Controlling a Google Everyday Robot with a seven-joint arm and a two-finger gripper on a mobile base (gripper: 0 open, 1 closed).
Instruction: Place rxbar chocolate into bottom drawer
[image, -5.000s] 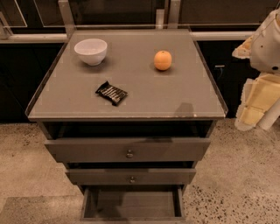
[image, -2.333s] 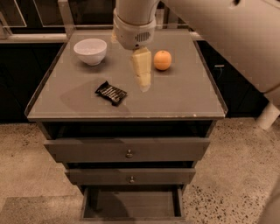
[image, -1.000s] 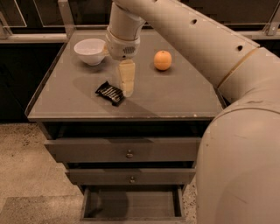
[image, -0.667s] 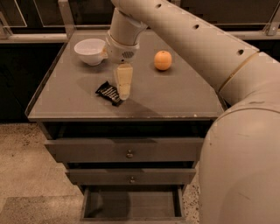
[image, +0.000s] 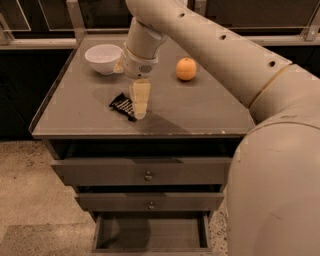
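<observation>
On the cabinet top (image: 200, 111), the hand (image: 139, 113) (grip unclear) overlaps the rxbar chocolate (image: 121, 103).

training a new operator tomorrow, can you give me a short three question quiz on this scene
1. True or false: the bottom drawer is pulled open.
2. What lies nearest the gripper, which is low over the cabinet top? A white bowl, B orange, C rxbar chocolate.
3. Short answer: how many knobbed drawers sit above the bottom drawer?
Key: 1 true; 2 C; 3 two.
</observation>
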